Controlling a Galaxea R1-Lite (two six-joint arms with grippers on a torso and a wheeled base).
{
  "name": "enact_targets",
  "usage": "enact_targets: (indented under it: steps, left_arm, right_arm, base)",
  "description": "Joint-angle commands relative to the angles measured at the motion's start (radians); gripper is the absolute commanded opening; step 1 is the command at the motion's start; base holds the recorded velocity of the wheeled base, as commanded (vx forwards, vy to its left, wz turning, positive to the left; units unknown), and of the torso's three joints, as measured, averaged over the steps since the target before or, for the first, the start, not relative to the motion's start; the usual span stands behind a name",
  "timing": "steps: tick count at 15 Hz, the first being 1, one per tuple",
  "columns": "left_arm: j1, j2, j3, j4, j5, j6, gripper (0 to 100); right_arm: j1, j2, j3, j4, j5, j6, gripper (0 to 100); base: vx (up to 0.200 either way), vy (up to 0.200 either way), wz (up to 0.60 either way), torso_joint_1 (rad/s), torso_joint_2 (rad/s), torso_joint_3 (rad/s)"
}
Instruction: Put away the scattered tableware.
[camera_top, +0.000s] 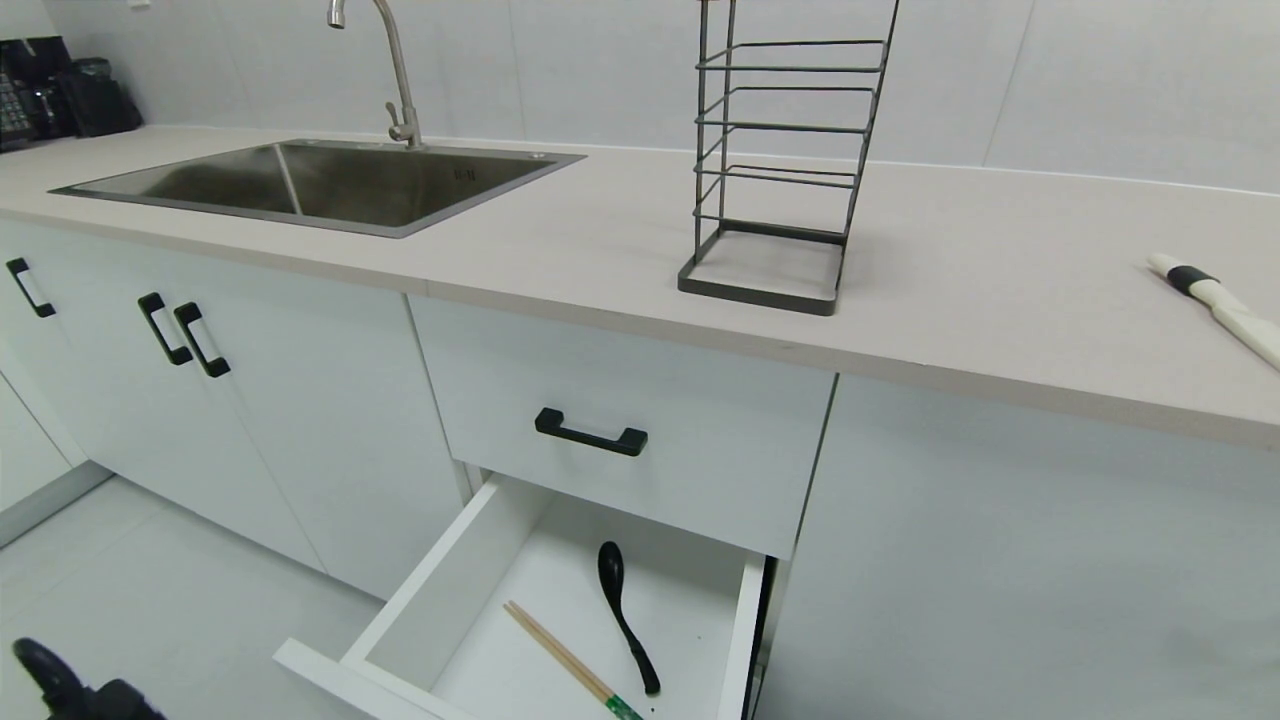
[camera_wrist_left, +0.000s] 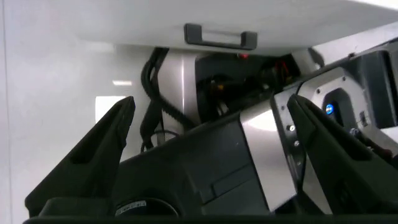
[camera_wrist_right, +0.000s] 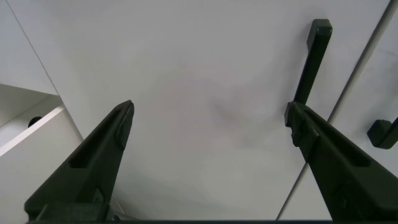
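a spoon (camera_top: 625, 615) and chopsticks (camera_top: 570, 660) already lie in the open drawer (camera_top: 425, 590), a white utensil (camera_top: 1215, 305) waits on the worktop (camera_top: 560, 230), and the left tool (camera_wrist_left: 211, 109) and right tool (camera_wrist_right: 208, 115) gape empty.

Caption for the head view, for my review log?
Open white drawer holds a black spoon and wooden chopsticks; a cream black-banded utensil lies on the beige countertop.

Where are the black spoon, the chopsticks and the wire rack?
Black spoon (camera_top: 628, 625): head view, on the middle of its handle.
Chopsticks (camera_top: 565, 655): head view, on the middle of the pair.
Wire rack (camera_top: 757, 297): head view, on the front bar of its base.
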Motion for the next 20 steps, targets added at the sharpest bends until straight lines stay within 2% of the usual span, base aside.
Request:
enact_targets:
  steps: [1, 2, 3, 6, 7, 11, 16, 20]
  left_arm:
    - [-0.005, 0.15, 0.008, -0.064, 0.039, 0.047, 100]
    - [-0.005, 0.216, 0.024, -0.148, 0.062, 0.091, 100]
    - [-0.007, 0.236, 0.031, -0.179, 0.065, 0.105, 100]
    - [-0.005, 0.319, 0.024, -0.21, 0.083, 0.211, 100]
    - [-0.005, 0.334, 0.024, -0.217, 0.088, 0.216, 100]
    - [-0.008, 0.494, 0.036, -0.414, 0.097, 0.217, 100]
    - [-0.02, 0.529, 0.013, -0.426, 0.097, 0.219, 100]
    - [-0.019, 0.618, 0.018, -0.552, 0.097, 0.217, 100]
  right_arm:
    - [0.0, 0.002, 0.0, 0.0, -0.001, 0.0, 100]
    - [0.0, 0.002, 0.0, 0.0, -0.001, 0.0, 100]
    - [0.0, 0.002, 0.0, 0.0, 0.001, 0.0, 100]
    - [0.0, 0.002, 0.0, 0.0, 0.001, 0.0, 100]
    - [0.0, 0.002, 0.0, 0.0, -0.001, 0.0, 100]
    - [0.0, 0.002, 0.0, 0.0, 0.001, 0.0, 100]
    - [0.0, 0.002, 0.0, 0.0, -0.001, 0.0, 100]
    - [0.0, 0.002, 0.0, 0.0, 0.001, 0.0, 100]
  base:
    - [0.0, 0.0, 0.0, 0.0, 0.0, 0.0]
    - [0.0, 0.0, 0.0, 0.0, 0.0, 0.0]
    - [0.0, 0.0, 0.0, 0.0, 0.0, 0.0]
    - [0.0, 0.0, 0.0, 0.0, 0.0, 0.0]
    - [0.0, 0.0, 0.0, 0.0, 0.0, 0.0]
    - [0.0, 0.0, 0.0, 0.0, 0.0, 0.0]
    - [0.0, 0.0, 0.0, 0.0, 0.0, 0.0]
    - [0.0, 0.0, 0.0, 0.0, 0.0, 0.0]
